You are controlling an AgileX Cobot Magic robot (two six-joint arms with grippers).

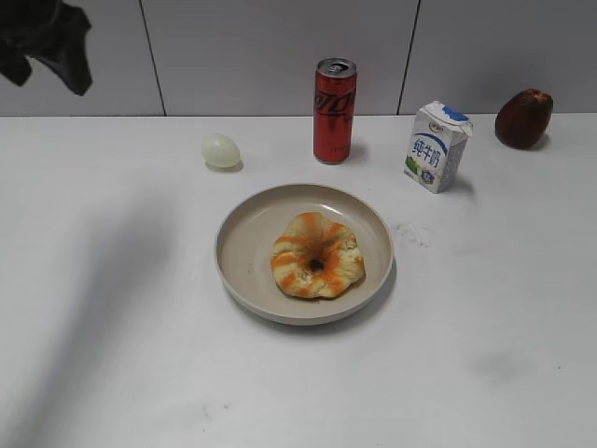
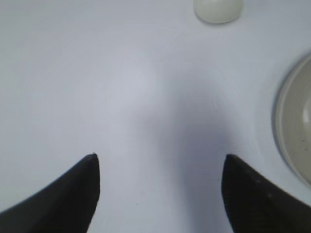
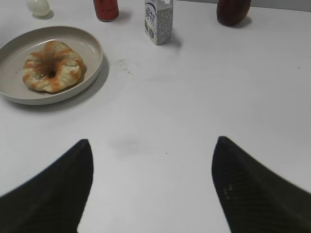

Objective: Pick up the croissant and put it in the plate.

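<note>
The croissant (image 1: 317,256), a tan ring with orange stripes and a dark centre hole, lies inside the beige plate (image 1: 244,245) at the table's middle. It also shows in the right wrist view (image 3: 52,66) in the plate (image 3: 92,53). My left gripper (image 2: 160,158) is open and empty above bare table, with the plate's rim (image 2: 286,126) at its right; in the exterior view the gripper (image 1: 47,42) hangs high at the top left. My right gripper (image 3: 153,143) is open and empty above the table, well right of the plate.
A pale egg (image 1: 221,150) lies behind the plate on the left, and shows in the left wrist view (image 2: 218,9). A red can (image 1: 334,110), a milk carton (image 1: 437,147) and a dark red fruit (image 1: 523,119) stand along the back.
</note>
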